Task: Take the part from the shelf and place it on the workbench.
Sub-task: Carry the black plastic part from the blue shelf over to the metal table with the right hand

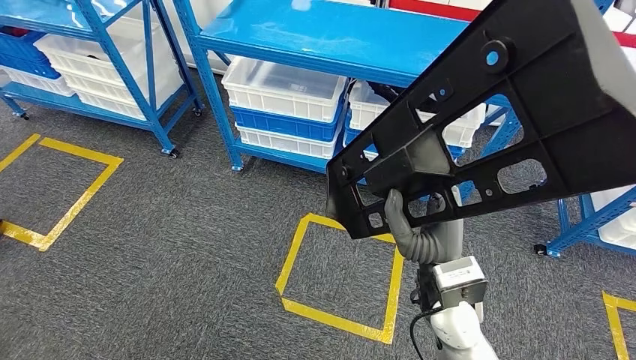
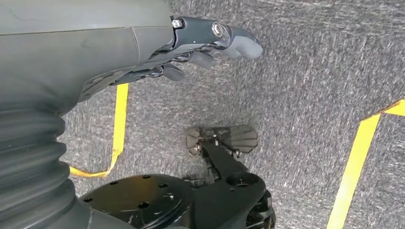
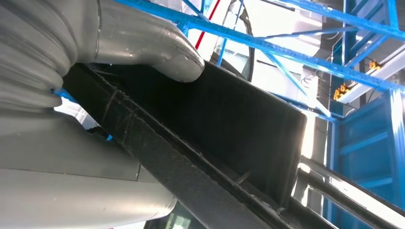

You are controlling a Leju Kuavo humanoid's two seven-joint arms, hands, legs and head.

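One black part (image 1: 480, 127) | gripped by right robot hand (image 1: 409, 214) | above carpet (image 1: 187, 247)

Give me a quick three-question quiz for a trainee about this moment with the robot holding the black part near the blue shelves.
1. True or false: the black part rests on the blue shelf.
2. Which hand holds the part? A) left hand B) right hand
3. Fill in: the squares on the carpet are marked in ____ tape.

Key: 1 false, it is held up in the air in front of the shelf; 2 B; 3 yellow.
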